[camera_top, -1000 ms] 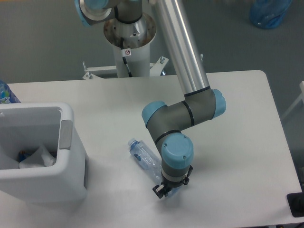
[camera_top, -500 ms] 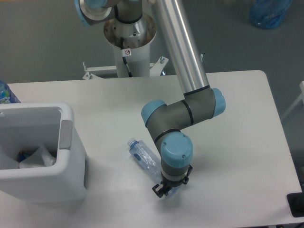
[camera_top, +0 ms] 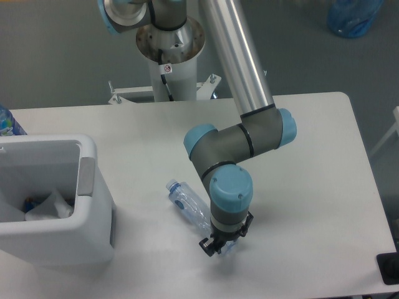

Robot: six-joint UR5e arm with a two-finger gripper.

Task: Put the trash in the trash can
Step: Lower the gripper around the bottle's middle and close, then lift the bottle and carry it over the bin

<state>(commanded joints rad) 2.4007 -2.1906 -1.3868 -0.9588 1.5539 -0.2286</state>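
Change: since a second ago the arm's wrist has eased slightly up, and the bottle's cap end has shifted slightly left with it.
Bottle [camera_top: 189, 204]: clear bluish plastic, lying on the table [camera_top: 312, 187], slanting from its cap at upper left down to the right, where its lower end goes under the wrist.
Gripper [camera_top: 223, 246]: pointing down over the bottle's lower end; the wrist hides the fingers, so I cannot tell whether they are wide, narrow or clamped on the bottle.
Paper wad [camera_top: 50, 207]: crumpled white, already inside the trash can.
Trash can [camera_top: 87, 187]: large white bin at the table's left edge, grey slot facing the bottle, well apart from it.
Beyond: the arm's pedestal [camera_top: 169, 56] behind the table; a blue bag [camera_top: 352, 17] on the floor, upper right.
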